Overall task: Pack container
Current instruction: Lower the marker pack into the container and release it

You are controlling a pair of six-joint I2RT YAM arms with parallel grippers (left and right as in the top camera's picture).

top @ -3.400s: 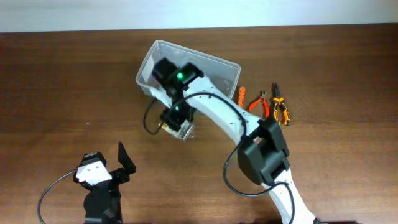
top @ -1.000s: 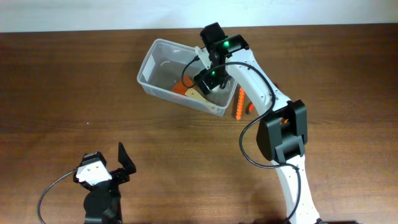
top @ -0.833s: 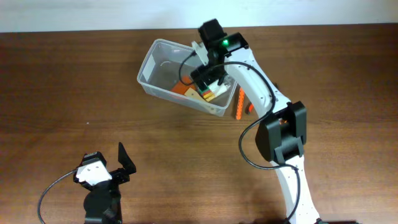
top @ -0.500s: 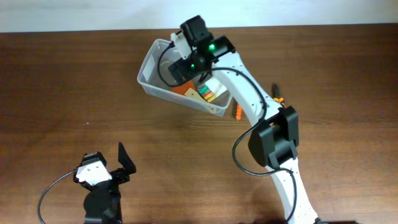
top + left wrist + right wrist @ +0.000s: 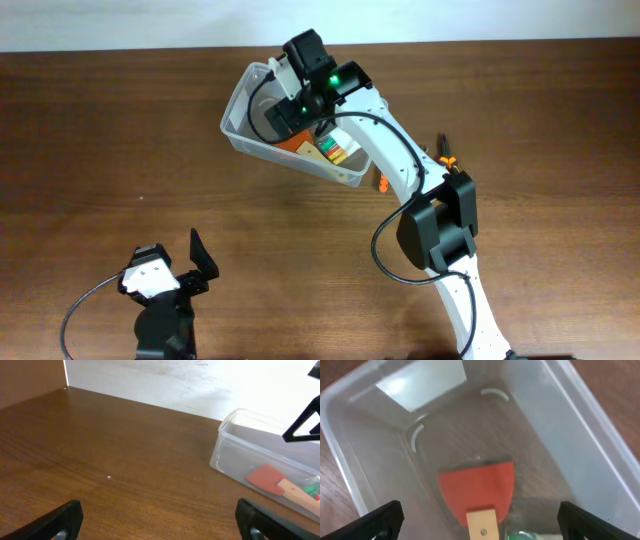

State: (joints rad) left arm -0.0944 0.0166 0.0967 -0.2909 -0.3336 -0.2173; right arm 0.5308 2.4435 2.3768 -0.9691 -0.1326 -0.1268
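The clear plastic container [image 5: 232, 108] sits on the brown worktop [image 5: 100, 150], upper centre of the overhead view, turned at an angle with its open top facing up so things can be lowered straight in. Inside it lie a red-bladed scraper [image 5: 477, 485] with a pale wooden handle and, just beside the handle, a small green-and-yellow item [image 5: 338, 153] that is too small to name.

The right gripper [image 5: 283, 112] hangs over the container's upper-left half, its camera looking straight down onto the scraper blade. Its fingers [image 5: 382, 517] are spread wide at the lower corners of that view with nothing between them. I judge it is empty above the container and free to fetch another piece.

To the right of the container, partly hidden under the right arm, bits of orange-handled tools [image 5: 447, 155] show on the worktop. They are outside the container, so the packing looks unfinished.

The left gripper [image 5: 160, 522] is held up at the lower left of the overhead view, well apart from everything. Its fingers [image 5: 67, 517] are also wide apart and hold nothing. It faces the container across bare wood, out of the right arm's way.
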